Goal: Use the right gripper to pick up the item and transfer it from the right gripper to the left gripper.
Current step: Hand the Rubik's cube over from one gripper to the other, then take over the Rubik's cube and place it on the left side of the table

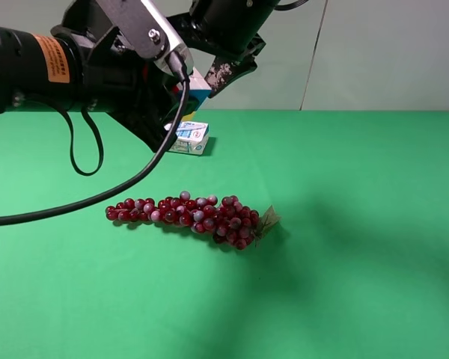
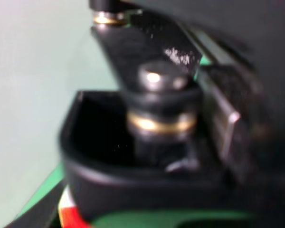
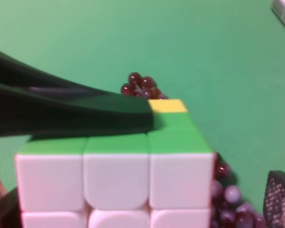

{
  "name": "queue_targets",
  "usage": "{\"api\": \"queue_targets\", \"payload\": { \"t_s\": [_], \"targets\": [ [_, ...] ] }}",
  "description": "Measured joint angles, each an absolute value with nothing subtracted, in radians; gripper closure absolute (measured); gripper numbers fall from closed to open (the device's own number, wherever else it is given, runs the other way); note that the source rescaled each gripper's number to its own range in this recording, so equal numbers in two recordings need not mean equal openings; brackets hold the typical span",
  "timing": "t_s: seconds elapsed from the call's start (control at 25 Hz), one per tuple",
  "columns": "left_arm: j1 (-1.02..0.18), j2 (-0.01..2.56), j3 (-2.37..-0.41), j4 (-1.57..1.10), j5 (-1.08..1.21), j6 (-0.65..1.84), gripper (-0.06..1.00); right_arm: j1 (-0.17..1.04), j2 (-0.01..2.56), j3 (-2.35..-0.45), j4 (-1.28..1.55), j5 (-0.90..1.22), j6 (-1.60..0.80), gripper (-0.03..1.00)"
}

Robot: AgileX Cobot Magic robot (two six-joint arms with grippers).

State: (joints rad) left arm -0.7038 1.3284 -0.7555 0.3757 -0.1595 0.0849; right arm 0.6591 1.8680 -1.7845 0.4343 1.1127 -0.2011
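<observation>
The cube (image 1: pixel 200 86) is held in the air above the far side of the green table (image 1: pixel 374 224), between the two grippers, well above the carton (image 1: pixel 188 139) and the grapes (image 1: pixel 187 213) that lie on the cloth.

Left gripper (image 1: pixel 185 75): clenched on the cube. In the right wrist view one of its black fingers (image 3: pixel 76 116) lies flat across the green face of the cube (image 3: pixel 116 183), in contact with it. The opposite finger is hidden. The flat contact spreads the load over the face, but the cube is tilted.

Right gripper (image 1: pixel 223 73): released. Its meshed pad (image 3: pixel 281 199) stands apart from the side of the cube, with green cloth visible in the gap. With this gripper clear, the weight of the cube appears to rest on the left gripper alone.

The two grippers meet at an angle to each other. This lets each take a different pair of faces without the fingers colliding.

The left wrist view is blurred. It shows only the dark body of the other arm close up, with a red and white corner of the cube at the edge.

Judgement: the transfer is at its handover point. The right gripper needs to draw back along its own line to avoid knocking the cube.
</observation>
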Motion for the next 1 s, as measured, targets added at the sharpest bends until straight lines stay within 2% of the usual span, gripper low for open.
{"api": "queue_targets", "payload": {
  "t_s": [0.28,0.72,1.0],
  "targets": [
    [-0.704,1.328,-0.756,0.376,-0.152,0.081,0.94,0.648,1.825,-1.784,0.389,1.144,-0.203,-0.03],
    [-0.704,1.330,-0.756,0.376,-0.152,0.080,0.94,0.529,1.739,-1.785,0.341,1.216,-0.203,-0.03],
    [-0.704,1.330,-0.756,0.376,-0.152,0.063,0.94,0.525,1.669,-1.785,0.320,1.218,-0.203,-0.03]
  ]
}}
